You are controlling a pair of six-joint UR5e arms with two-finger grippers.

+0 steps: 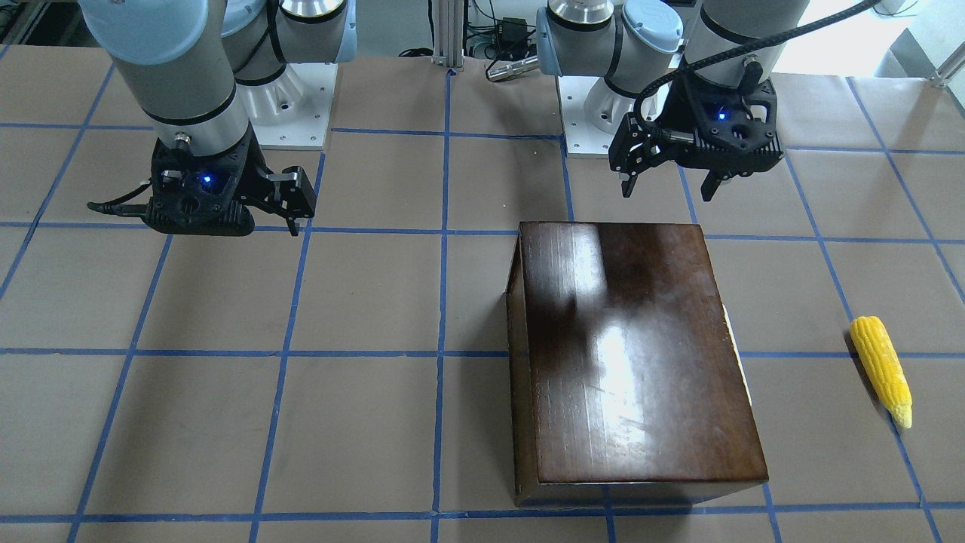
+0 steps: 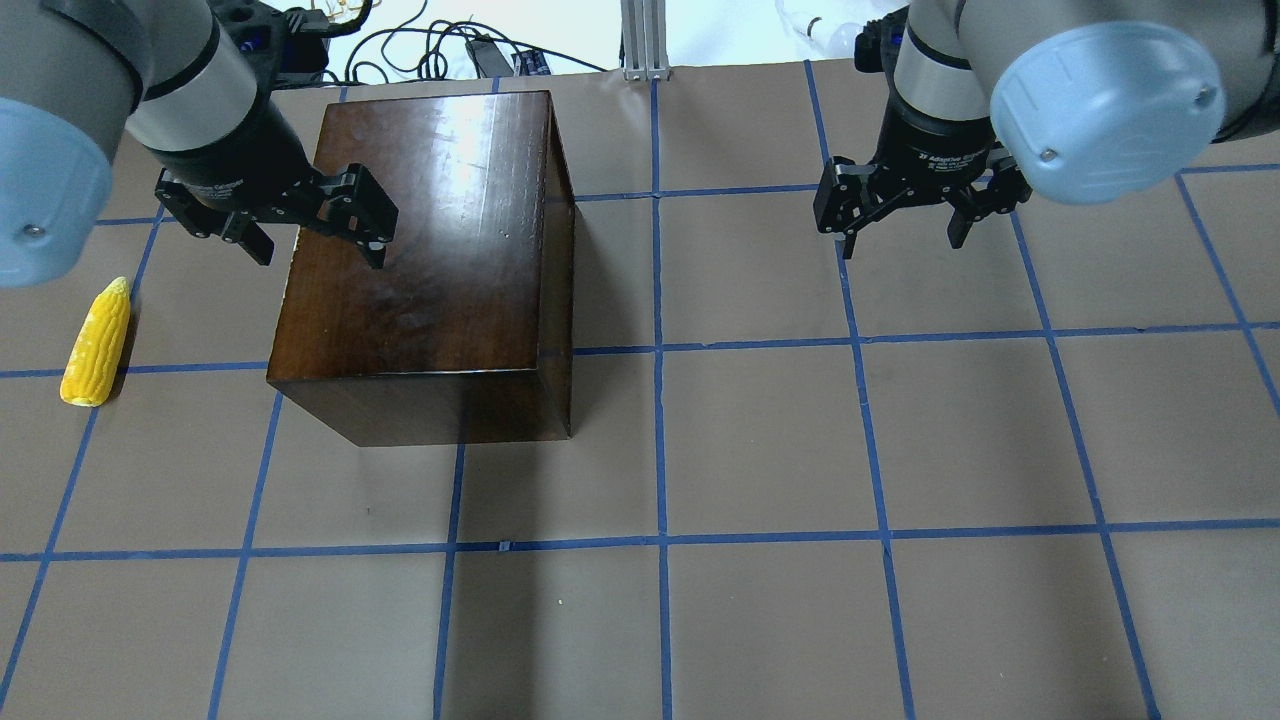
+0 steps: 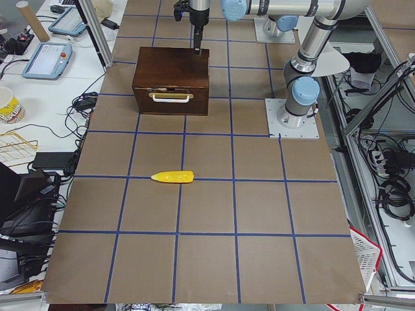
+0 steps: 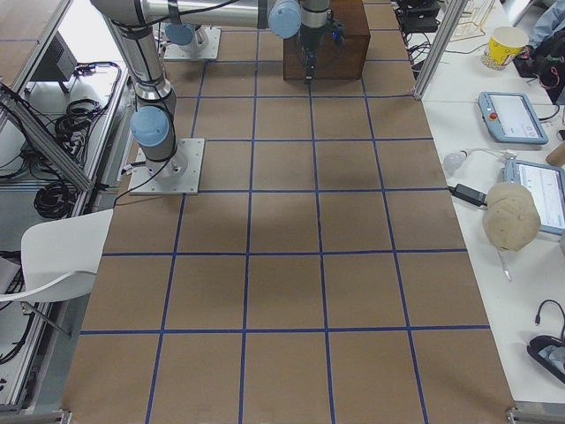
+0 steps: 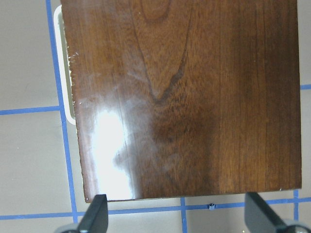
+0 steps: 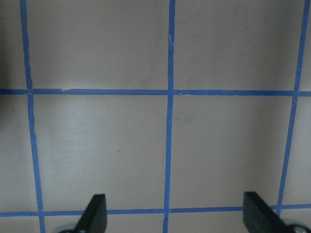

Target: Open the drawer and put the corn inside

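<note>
The dark-brown box (image 2: pixel 430 250) stands on the table with its drawer (image 3: pixel 171 103) shut. The drawer's pale handle (image 3: pixel 172 97) faces the table's left end and shows at the edge of the left wrist view (image 5: pixel 62 63). The yellow corn (image 2: pixel 97 342) lies flat on the table, apart from the drawer front; it also shows in the front view (image 1: pixel 882 369). My left gripper (image 2: pixel 320 255) is open and empty, hovering above the box top near the robot-side edge (image 5: pixel 177 216). My right gripper (image 2: pixel 900 245) is open and empty above bare table (image 6: pixel 172 216).
The table (image 2: pixel 760 450) is brown paper with a blue tape grid. Both arm bases (image 1: pixel 603 113) stand at the robot's side. Tablets, cables and a cup (image 3: pixel 8 103) lie on side benches beyond the table's far edge.
</note>
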